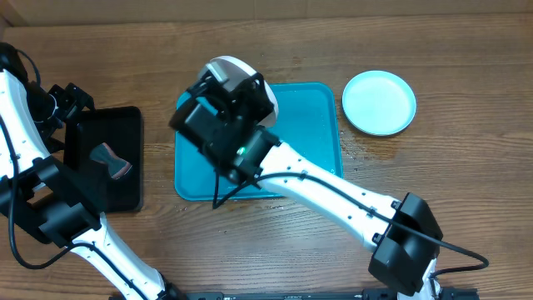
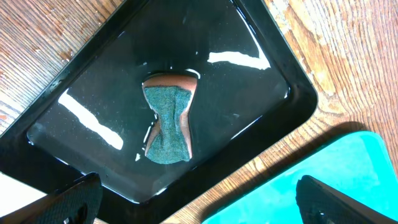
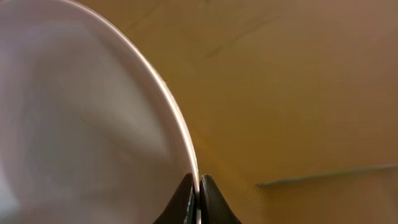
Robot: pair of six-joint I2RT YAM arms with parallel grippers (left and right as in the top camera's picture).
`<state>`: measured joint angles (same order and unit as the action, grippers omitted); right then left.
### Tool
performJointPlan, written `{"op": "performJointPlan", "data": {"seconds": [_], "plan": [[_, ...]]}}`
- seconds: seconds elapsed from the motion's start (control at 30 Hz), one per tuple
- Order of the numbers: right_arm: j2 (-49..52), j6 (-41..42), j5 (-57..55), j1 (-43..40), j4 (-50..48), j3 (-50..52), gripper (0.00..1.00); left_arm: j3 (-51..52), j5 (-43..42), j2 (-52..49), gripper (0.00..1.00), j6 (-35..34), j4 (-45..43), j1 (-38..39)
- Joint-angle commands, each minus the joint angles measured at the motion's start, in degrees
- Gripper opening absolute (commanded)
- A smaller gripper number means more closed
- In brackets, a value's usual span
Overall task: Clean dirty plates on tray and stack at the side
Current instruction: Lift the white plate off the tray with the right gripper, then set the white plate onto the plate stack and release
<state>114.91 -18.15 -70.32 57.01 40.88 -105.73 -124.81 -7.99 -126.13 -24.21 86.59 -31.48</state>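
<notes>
From overhead, the right pincer point(image 1: 226, 98) is over the middle of the far edge of the large teal-blue rectangular plastic tray point(image 1: 312, 125). The round white plastic plate point(image 1: 237, 71) is at its tip, and a round pale cyan plastic plate point(image 1: 379, 102) lies on the wooden counter point(image 1: 466, 167), well off to its right.

From the left wrist, the left pincer point(image 2: 198, 185) is spread wide and empty above a glossy black rectangular tray point(image 2: 292, 93). A waisted grey-green and orange sponge point(image 2: 168, 124) lies ahead of it.

From the right wrist, the fingers point(image 3: 185, 202) are pinched on the white plate's rim, and the plate stands edgewise to their left.
</notes>
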Motion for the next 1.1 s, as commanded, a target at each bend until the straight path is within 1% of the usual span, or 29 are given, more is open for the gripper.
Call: {"op": "performJointPlan", "data": {"seconds": [0.0,0.17,0.27,0.33,0.43,0.5,0.53,0.57,0.67,0.7,0.77,0.8,0.9,0.93,0.97,1.0,1.07], "plan": [[-0.9,-16.4,-10.3,2.7,-3.2,-1.0,0.04,-0.3,-0.6,0.3,1.0,0.2,-0.1,0.2],[-0.9,-23.9,-10.6,5.3,-6.9,-1.0,0.04,-0.3,-0.6,0.3,1.0,0.2,-0.1,0.2],[-0.9,-24.3,-10.6,5.7,-10.0,-1.0,0.04,-0.3,-0.6,0.3,1.0,0.2,-0.1,0.2],[-0.9,-23.4,-10.6,5.6,-10.4,-1.0,0.04,-0.3,-0.6,0.3,0.99,0.2,-0.1,0.2],[-0.9,-19.6,-10.5,5.3,-10.4,-1.0,0.04,-0.3,-0.6,0.3,1.0,0.2,-0.1,0.2],[-0.9,-5.9,-6.0,3.7,-8.5,-0.8,0.04,-0.3,-0.6,0.3,1.0,0.2,-0.1,0.2],[-0.9,-0.3,-1.4,2.8,-6.1,-0.7,0.04,-0.3,-0.6,0.3,0.99,0.2,-0.1,0.2],[-0.9,4.5,5.6,1.4,-2.7,-0.7,0.04,-0.3,-0.6,0.3,1.0,0.2,-0.1,0.2],[-0.4,10.6,32.7,-5.3,4.5,-0.7,0.04,-0.3,-0.6,0.3,0.99,0.2,-0.1,0.2],[-0.4,14.9,43.8,-9.9,7.2,-0.7,0.04,-0.3,-0.6,0.3,1.0,0.2,-0.1,0.2],[-1.2,20.3,53.1,-15.3,9.6,-0.9,0.04,-0.3,-0.6,0.3,0.99,0.2,-0.1,0.3],[-2.0,21.8,58.8,-18.3,10.6,-0.9,0.04,-0.3,-0.6,0.3,0.99,0.2,-0.1,0.3],[-4.9,21.8,78.0,-27.4,12.6,-0.9,0.04,-0.3,-0.6,0.3,1.0,0.2,-0.1,0.3],[-6.1,21.8,85.7,-32.0,13.4,-0.9,0.04,-0.3,-0.6,0.3,1.0,0.2,-0.1,0.3],[-6.8,21.8,90.0,-35.8,14.1,-0.9,0.04,-0.3,-0.6,0.3,1.0,0.2,-0.1,0.3],[-7.2,21.8,93.7,-41.5,15.5,-0.9,0.04,-0.3,-0.6,0.3,1.0,0.2,-0.1,0.3],[-6.8,21.8,94.2,-48.8,18.5,-0.6,0.04,-0.3,-0.6,0.3,1.0,0.2,-0.1,0.3]]}}
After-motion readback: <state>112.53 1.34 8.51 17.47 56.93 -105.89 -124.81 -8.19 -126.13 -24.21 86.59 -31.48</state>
